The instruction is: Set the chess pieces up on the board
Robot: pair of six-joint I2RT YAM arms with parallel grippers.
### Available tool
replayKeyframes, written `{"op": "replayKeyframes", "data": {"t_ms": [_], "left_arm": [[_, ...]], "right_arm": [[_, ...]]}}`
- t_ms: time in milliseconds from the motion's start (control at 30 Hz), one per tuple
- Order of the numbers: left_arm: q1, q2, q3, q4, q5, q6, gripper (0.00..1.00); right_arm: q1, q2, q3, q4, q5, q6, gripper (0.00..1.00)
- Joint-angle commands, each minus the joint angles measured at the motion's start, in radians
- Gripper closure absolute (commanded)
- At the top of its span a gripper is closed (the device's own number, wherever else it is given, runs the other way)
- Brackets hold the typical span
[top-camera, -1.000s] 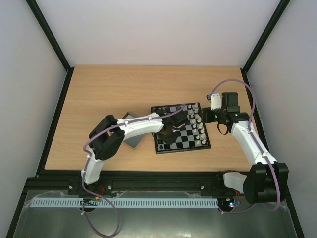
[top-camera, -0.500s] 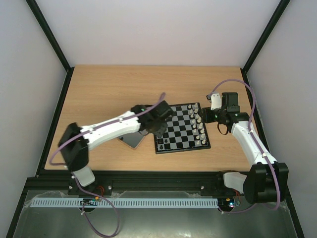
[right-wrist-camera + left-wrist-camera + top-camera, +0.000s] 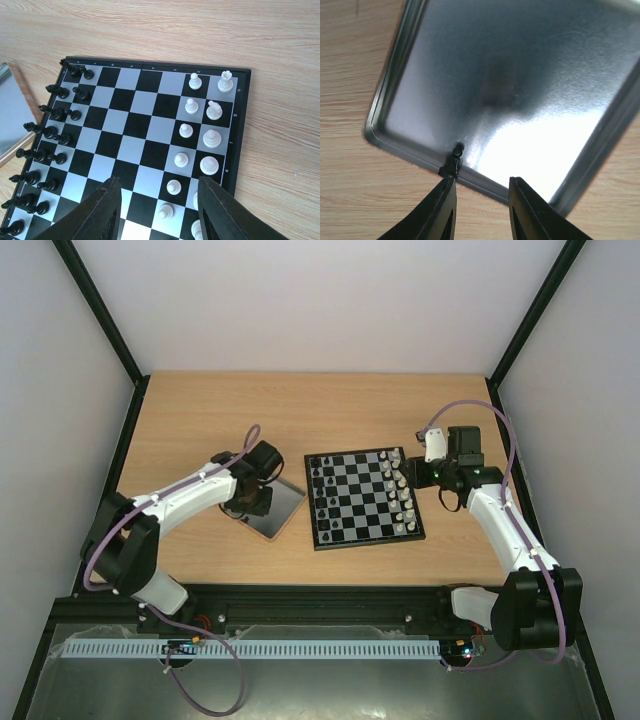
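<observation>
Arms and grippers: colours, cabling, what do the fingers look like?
Both the left arm and right arm have white link shells with black joint housings. A lilac cable loops along each. The left gripper and right gripper have plain black tapered fingers.

Both of your arms are built alike. The left arm and the right arm have smooth white link shells, joined by bulky black joint housings. A thin purple cable runs along each arm and bows away from the shell in loose loops. On the right wrist you have a small white camera mount next to a black block. The left fingers and the right fingers are matt black, tapered and bevelled along their edges.
</observation>
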Motion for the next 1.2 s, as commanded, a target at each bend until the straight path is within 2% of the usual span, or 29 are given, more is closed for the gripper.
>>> {"op": "replayKeyframes", "data": {"t_ms": [0, 133, 467, 667, 967, 1167], "left_arm": [[0.013, 0.054, -0.01, -0.011, -0.016, 0.004, 0.7], [0.027, 0.097, -0.013, -0.013, -0.072, 0.021, 0.7], [0.041, 0.175, -0.023, -0.009, -0.1, 0.048, 0.74], [0.04, 0.21, -0.025, 0.001, -0.075, 0.061, 0.78], [0.039, 0.254, -0.021, 0.017, -0.032, 0.074, 0.91], [0.011, 0.277, 0.06, 0.046, 0.009, 0.084, 0.94]], "right_arm": [[-0.005, -0.005, -0.009, -0.014, -0.012, -0.01, 0.56], [-0.005, -0.002, -0.009, -0.012, -0.009, -0.01, 0.56], [-0.004, 0.009, -0.009, -0.014, -0.01, -0.015, 0.56], [-0.005, 0.011, -0.009, -0.015, -0.008, -0.016, 0.56], [-0.005, 0.013, -0.009, -0.016, -0.008, -0.019, 0.56], [-0.005, 0.013, -0.009, -0.015, -0.004, -0.018, 0.56]]}}
